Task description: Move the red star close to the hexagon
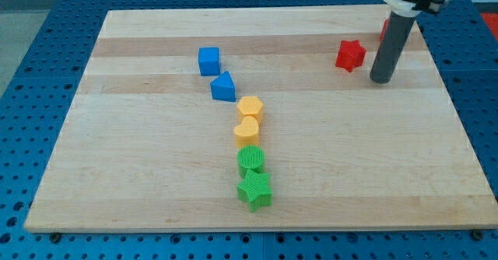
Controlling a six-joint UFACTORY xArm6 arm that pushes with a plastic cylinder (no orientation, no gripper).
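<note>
The red star [350,54] lies near the view's top right of the wooden board [156,174]. My tip [380,79] rests on the board just to the right of the star, a small gap apart. The yellow hexagon [250,107] sits near the board's middle, well to the lower left of the star. A yellow heart [247,130] touches it from below. Another red block [384,29] peeks out behind the rod, mostly hidden.
A blue cube [208,61] and a blue triangular block [223,86] lie up and left of the hexagon. A green cylinder [250,160] and a green star [254,190] continue the line below the heart.
</note>
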